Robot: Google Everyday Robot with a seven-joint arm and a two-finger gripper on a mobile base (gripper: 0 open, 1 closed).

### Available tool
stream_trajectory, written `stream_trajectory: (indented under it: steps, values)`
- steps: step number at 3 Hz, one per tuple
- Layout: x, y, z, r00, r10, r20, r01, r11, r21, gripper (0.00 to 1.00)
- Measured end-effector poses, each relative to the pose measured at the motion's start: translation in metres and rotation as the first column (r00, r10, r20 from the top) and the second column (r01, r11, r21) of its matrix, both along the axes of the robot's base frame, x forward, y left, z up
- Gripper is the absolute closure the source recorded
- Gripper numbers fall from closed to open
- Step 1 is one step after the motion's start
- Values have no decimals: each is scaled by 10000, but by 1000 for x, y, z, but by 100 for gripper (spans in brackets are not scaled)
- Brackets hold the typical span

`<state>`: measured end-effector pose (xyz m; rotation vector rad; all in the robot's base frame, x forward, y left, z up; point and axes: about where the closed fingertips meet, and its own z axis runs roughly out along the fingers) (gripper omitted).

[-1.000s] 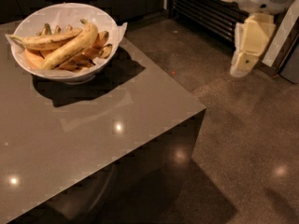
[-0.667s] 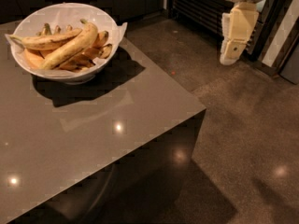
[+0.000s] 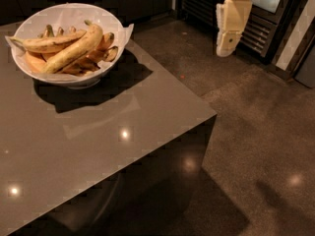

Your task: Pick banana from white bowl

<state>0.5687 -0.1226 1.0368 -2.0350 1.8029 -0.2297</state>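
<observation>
Gripper (image 3: 226, 47): hangs at the upper right, over the floor (image 3: 256, 132), off the table (image 3: 98, 141) and well apart from the bowl (image 3: 69, 79). It points downward and holds nothing. Whether it is wide or narrow cannot be told from this view.

Bowl: white, round and shallow, standing at the far left part of the table, set back from the table's right edge. A white paper liner (image 3: 126, 33) sticks up past its rim on the right side.

Banana (image 3: 74, 50): lies in the bowl on top of the pile, running from lower left to upper right, its upper end near the bowl's middle. It is the thickest and longest fruit there. 1 slimmer yellow banana (image 3: 47, 44) lies just behind it, touching it at the left. Shorter orange-tinted pieces (image 3: 106, 43) lie under and beside both.

Table: grey, glossy, showing 2 small light spots. A dark slatted grille (image 3: 197, 6) stands behind the gripper.
</observation>
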Motion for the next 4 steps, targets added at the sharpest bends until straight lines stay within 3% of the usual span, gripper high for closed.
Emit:
stream_trajectory:
  steps: [1, 2, 3, 4]
  values:
    - [12, 6, 8, 9979, 521, 393, -524, 9986, 68, 0]
    - [30, 27, 16, 9833, 1702, 648, -1694, 9854, -184, 0]
    - [46, 57, 20, 9504, 3023, 737, -2977, 9523, -675, 0]
    - [52, 63, 25, 9439, 3134, 1038, -3080, 9492, -645, 0]
